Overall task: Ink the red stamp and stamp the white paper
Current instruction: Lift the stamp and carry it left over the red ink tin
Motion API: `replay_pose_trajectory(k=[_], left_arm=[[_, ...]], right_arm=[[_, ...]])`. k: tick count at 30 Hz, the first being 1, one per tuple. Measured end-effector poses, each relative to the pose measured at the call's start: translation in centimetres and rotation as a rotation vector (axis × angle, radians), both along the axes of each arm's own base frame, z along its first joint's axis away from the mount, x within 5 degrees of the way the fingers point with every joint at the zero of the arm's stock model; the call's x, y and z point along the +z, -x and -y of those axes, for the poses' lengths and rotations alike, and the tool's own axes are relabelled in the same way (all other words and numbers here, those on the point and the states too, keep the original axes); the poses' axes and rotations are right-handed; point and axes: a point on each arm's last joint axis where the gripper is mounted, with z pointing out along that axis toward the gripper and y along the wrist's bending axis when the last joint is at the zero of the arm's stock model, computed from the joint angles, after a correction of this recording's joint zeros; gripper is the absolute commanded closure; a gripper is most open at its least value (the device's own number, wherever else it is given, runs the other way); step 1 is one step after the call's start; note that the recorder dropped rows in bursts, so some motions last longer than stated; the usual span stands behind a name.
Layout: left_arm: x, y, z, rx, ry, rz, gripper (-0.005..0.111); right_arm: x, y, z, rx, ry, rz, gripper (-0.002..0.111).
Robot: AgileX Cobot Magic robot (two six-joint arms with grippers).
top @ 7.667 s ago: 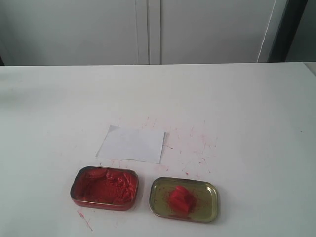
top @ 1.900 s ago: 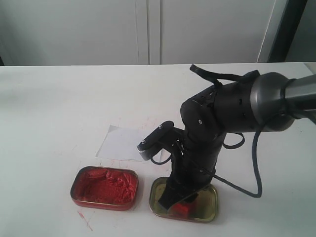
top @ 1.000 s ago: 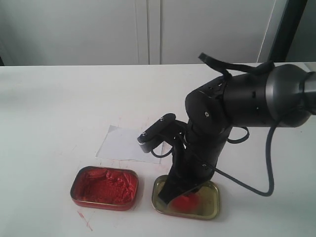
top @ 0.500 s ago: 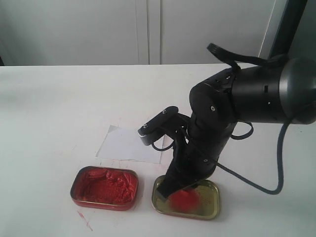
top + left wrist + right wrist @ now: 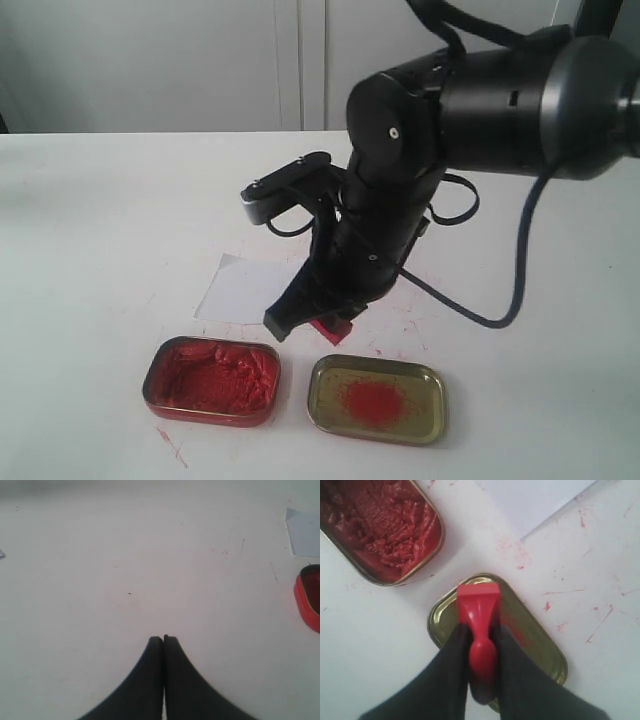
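My right gripper [image 5: 322,322] [image 5: 481,632] is shut on the red stamp [image 5: 331,329] [image 5: 479,625], gripping its knob, with the square block pointing down. It hangs in the air above the near corner of the white paper [image 5: 240,290] [image 5: 535,502] and behind the gold tin [image 5: 376,399] [image 5: 540,640]. The red tin of lumpy paste [image 5: 212,380] [image 5: 380,527] sits to the left of the gold tin. My left gripper [image 5: 163,639] is shut and holds nothing, over bare tabletop; it does not show in the exterior view.
The gold tin holds a round red smear [image 5: 373,401]. The white tabletop [image 5: 110,220] carries red specks right of the paper. The right arm's dark bulk and cable [image 5: 520,270] hang over the table's right half. A white cabinet stands behind.
The right gripper has lifted the red stamp out of the gold tin and carried it up and to the left, toward the paper. A red smear now shows in the tin.
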Motion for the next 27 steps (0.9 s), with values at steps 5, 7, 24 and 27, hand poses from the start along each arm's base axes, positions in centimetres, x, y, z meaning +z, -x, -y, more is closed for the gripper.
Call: replay_pose_trajectory(k=[5,7,24,27], left_arm=[[0.0,0.0,0.0,0.0,0.0,0.0,0.107],[0.0,0.0,0.0,0.0,0.0,0.0,0.107],[0.0,0.0,0.0,0.0,0.0,0.0,0.107],[0.0,0.0,0.0,0.0,0.0,0.0,0.107]], right_arm=[[0.4,-0.5,-2.4,0.039,0.011,-0.016,0.108],[0.3,-0.6,-3.4,0.058,0.013,-0.019,0.108],[-2.8,-0.2,-11.1,0.194,0.058,-0.058,0.108],[-3.6,0.2,-11.9,0.211,0.076,-0.071,0.108]])
